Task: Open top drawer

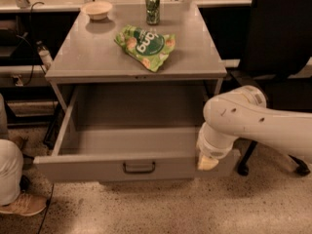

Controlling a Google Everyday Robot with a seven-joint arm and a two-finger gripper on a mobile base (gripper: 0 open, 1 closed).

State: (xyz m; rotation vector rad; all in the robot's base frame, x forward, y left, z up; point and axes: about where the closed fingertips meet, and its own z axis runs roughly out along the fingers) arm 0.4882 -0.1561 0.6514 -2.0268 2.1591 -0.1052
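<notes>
Grey top drawer (97, 167), cream end effector (207, 162) at its front corner, green chip bag (145, 45), green can (152, 9), beige bowl (97, 9).
</notes>
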